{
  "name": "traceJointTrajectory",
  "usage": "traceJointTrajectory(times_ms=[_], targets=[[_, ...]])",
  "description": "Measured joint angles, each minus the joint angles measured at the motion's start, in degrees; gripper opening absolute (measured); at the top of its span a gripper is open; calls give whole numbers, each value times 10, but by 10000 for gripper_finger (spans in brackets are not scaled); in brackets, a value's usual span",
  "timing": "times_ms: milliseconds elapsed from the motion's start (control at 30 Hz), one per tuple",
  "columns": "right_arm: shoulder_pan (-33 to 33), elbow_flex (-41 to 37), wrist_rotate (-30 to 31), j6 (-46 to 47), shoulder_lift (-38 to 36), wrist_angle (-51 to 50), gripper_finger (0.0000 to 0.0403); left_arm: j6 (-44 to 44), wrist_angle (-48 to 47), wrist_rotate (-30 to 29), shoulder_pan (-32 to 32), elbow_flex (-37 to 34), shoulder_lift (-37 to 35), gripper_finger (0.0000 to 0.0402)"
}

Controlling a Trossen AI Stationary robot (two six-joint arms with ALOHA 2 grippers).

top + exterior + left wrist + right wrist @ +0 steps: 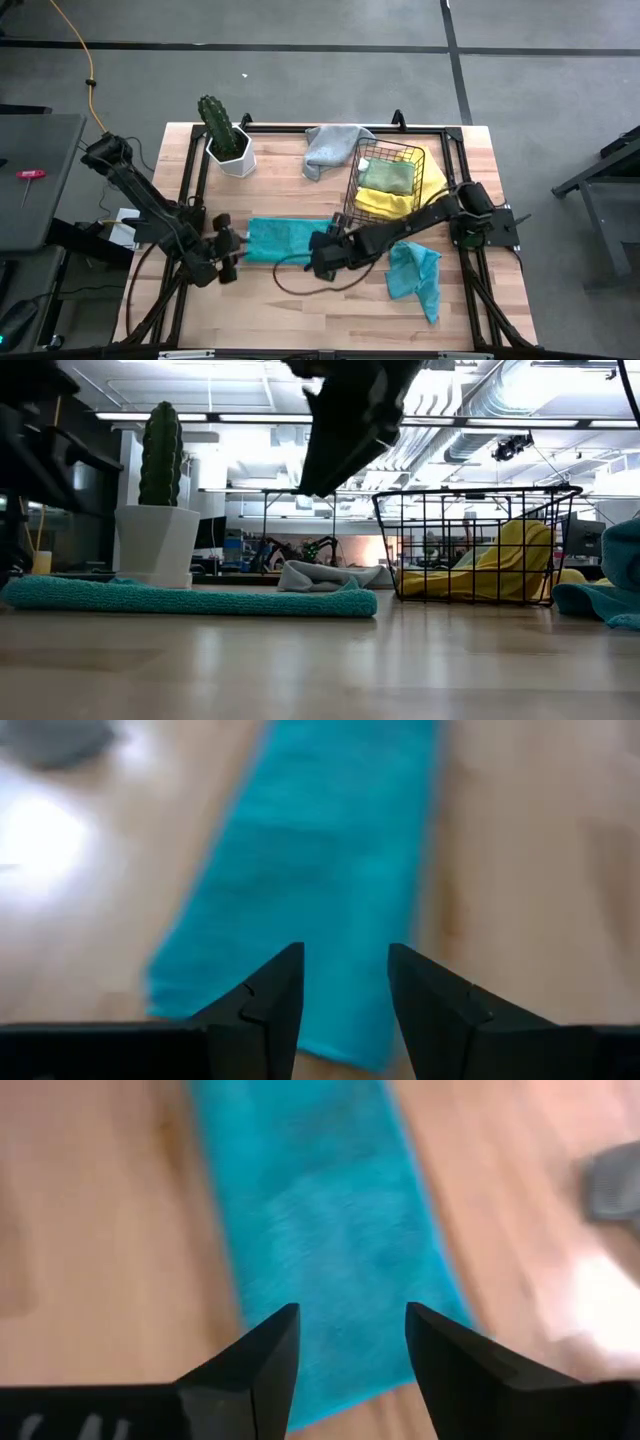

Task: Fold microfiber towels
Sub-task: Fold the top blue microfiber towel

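Towel (283, 240), teal, lies folded lengthwise between the parted, empty left gripper (229, 250) and right gripper (322, 251); both short ends (evenly aligned) should be matched next.

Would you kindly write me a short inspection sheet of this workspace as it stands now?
Surface: wooden table.
Job's things: folded teal towel flat mid-table; second teal towel crumpled; grey towel bunched; light green towel and yellow towel in the wire basket.
Clutter: potted cactus.
Grippers: left gripper and right gripper open, above the folded towel's ends.
Cables: yellow cable on floor.
Surroundings: workshop room.
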Motion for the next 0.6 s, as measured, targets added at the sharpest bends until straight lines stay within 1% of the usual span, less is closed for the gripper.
traceJointTrajectory(times_ms=[67, 133, 367, 433, 500, 600], targets=[[14, -1, -14, 0, 0, 1, 177, 25, 20, 33, -8, 0, 4, 135], [27, -7, -14, 0, 0, 10, 177, 31, 31, 47, -12, 0, 19, 134], [54, -28, -9, 11, 0, 23, 177, 41, 41, 38, -2, 0, 105, 134], [55, -28, -8, 11, 0, 30, 177, 48, 53, 53, 2, -1, 129, 134], [55, -28, -8, 8, 0, 31, 177, 60, 66, 83, 4, 0, 153, 133], [54, -28, -1, -1, 0, 38, 177, 57, 83, 105, 2, 0, 186, 133]])
